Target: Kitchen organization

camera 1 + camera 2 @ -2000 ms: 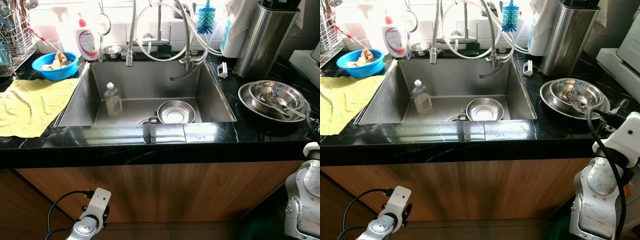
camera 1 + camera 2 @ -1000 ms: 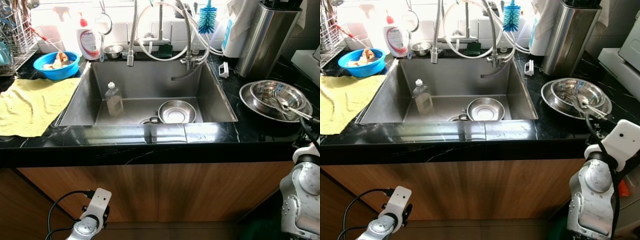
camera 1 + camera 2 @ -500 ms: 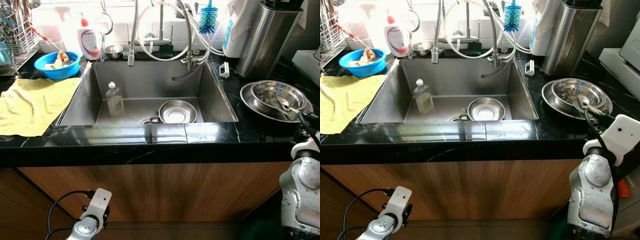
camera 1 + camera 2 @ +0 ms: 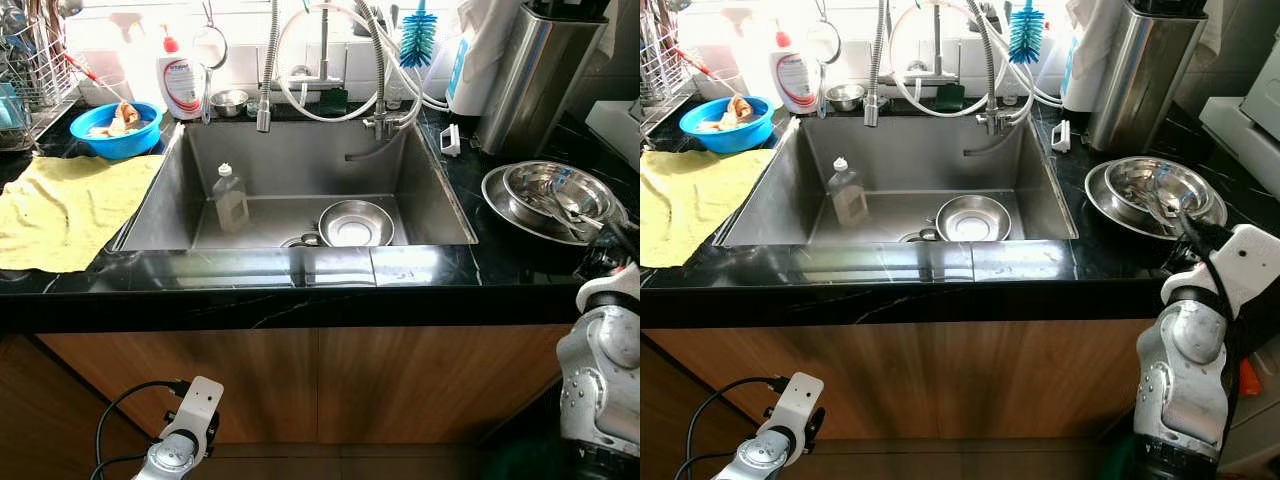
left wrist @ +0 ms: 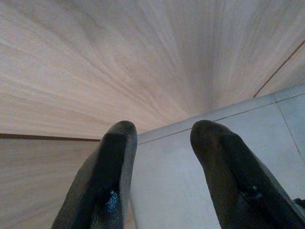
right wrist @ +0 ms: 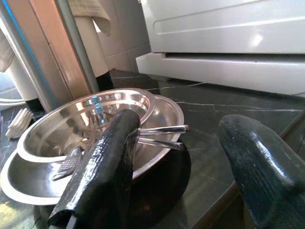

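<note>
Two stacked steel bowls [image 4: 1155, 190] with cutlery [image 6: 157, 133] inside stand on the black counter to the right of the sink. My right arm [image 4: 1200, 300] is raised at the counter's front edge, just below and in front of them. In the right wrist view my right gripper [image 6: 181, 143] is open and level with the bowls [image 6: 86, 124], a short way off, with nothing between its fingers. My left arm [image 4: 185, 430] hangs low in front of the wooden cabinet. Its left gripper [image 5: 162, 138] is open and empty, pointing at the floor.
The steel sink [image 4: 300, 150] holds a small steel bowl [image 4: 353, 222] and a clear bottle [image 4: 230, 198]. A yellow cloth [image 4: 70, 205], a blue bowl [image 4: 115, 130] and a soap bottle [image 4: 180, 80] are on the left. A tall steel holder [image 4: 535, 70] stands behind the stacked bowls.
My right arm has edged down and inward toward the counter edge by the stacked bowls. The view has shifted slightly. The left arm has not moved.
</note>
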`<state>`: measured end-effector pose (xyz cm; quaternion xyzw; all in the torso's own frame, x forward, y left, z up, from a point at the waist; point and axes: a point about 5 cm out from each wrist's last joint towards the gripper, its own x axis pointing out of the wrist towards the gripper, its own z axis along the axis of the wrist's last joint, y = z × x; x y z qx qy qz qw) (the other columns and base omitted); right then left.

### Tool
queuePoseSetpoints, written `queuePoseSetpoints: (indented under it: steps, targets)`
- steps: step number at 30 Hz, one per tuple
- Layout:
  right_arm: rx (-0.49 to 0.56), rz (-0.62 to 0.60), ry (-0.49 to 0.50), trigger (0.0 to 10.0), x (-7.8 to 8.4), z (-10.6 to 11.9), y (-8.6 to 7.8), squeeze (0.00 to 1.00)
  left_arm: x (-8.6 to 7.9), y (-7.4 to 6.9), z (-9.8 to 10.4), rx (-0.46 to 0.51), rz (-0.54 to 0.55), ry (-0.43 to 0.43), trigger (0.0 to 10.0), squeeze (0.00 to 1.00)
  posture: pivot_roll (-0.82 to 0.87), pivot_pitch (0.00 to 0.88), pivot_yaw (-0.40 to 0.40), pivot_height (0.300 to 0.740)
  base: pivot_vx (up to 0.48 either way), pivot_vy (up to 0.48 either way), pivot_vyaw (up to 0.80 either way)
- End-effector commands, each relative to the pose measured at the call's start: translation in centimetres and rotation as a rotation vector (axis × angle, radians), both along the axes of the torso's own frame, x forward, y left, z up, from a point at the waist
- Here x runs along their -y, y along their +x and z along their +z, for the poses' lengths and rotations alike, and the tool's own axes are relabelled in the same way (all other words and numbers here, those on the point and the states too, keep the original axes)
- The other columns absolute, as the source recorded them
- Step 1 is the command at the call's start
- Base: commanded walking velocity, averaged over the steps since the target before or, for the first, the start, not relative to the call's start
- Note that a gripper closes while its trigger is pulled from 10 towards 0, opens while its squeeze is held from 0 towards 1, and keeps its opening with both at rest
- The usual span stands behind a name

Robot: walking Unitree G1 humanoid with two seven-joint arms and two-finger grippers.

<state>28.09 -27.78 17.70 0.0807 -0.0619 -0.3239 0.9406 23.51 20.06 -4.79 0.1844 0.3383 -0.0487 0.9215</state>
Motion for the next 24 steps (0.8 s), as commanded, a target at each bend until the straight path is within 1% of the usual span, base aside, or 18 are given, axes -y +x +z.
queuePoseSetpoints:
  steps: [1,2,3,5,6,7,8,9,12,13,15,19,24]
  targets:
    - [0.008,0.002,0.017,7.2,0.17,0.06,0.14,0.00,-0.53,-0.36,-0.17,-0.012,0.009,0.017,10.0,0.00,-0.07,0.000,0.020,0.740,0.000,0.000,0.00]
    - [0.012,0.004,0.017,3.5,0.14,0.12,0.16,0.00,-0.53,-0.35,-0.16,-0.011,0.009,0.018,10.0,0.00,-0.07,0.000,0.020,0.740,0.000,0.000,0.00]
    - [0.014,0.006,0.017,3.5,0.12,0.17,0.18,0.00,-0.53,-0.35,-0.16,-0.011,0.009,0.018,10.0,0.00,-0.07,0.000,0.020,0.740,0.000,0.000,0.00]
    - [0.016,0.008,0.018,2.0,0.13,0.18,0.20,0.00,-0.53,-0.33,-0.15,-0.011,0.009,0.018,10.0,0.00,-0.07,0.000,0.020,0.740,0.000,0.000,0.00]
    - [0.015,0.006,0.019,0.6,0.15,0.14,0.19,0.00,-0.52,-0.32,-0.14,-0.010,0.008,0.018,10.0,0.00,-0.07,0.000,0.020,0.740,0.000,0.000,0.00]
    - [0.014,0.005,0.021,0.8,0.16,0.10,0.14,0.00,-0.52,-0.32,-0.14,-0.010,0.008,0.018,10.0,0.00,-0.07,0.000,0.020,0.740,0.000,0.000,0.00]
    - [0.014,0.005,0.022,0.8,0.16,0.08,0.14,0.00,-0.53,-0.33,-0.14,-0.010,0.008,0.018,10.0,0.00,-0.07,0.000,0.020,0.740,0.000,0.000,0.00]
    - [0.015,0.003,0.023,1.2,0.18,0.06,0.13,0.00,-0.52,-0.33,-0.15,-0.011,0.008,0.018,10.0,0.00,-0.07,0.000,0.020,0.740,0.000,0.000,0.00]
    - [0.017,-0.003,0.022,1.3,0.21,0.06,0.10,0.00,-0.53,-0.34,-0.16,-0.011,0.009,0.019,10.0,0.00,-0.07,0.000,0.020,0.740,0.000,0.000,0.00]
    - [0.018,-0.006,0.022,2.0,0.24,0.08,0.08,0.00,-0.53,-0.35,-0.16,-0.011,0.009,0.019,10.0,0.00,-0.07,0.000,0.021,0.740,0.000,0.000,0.00]
    - [0.022,-0.011,0.021,2.0,0.30,0.17,0.08,0.00,-0.54,-0.34,-0.15,-0.011,0.009,0.020,10.0,0.00,-0.07,0.000,0.021,0.740,0.000,0.000,0.00]
    - [0.024,-0.014,0.021,1.5,0.35,0.19,0.13,0.00,-0.55,-0.31,-0.14,-0.010,0.010,0.021,10.0,0.00,-0.07,0.000,0.019,0.740,0.000,0.000,0.00]
    - [0.026,-0.011,0.019,1.6,0.16,0.22,0.15,0.00,-0.55,-0.29,-0.13,-0.010,0.010,0.021,10.0,0.00,-0.07,0.000,0.019,0.740,0.000,0.000,0.00]
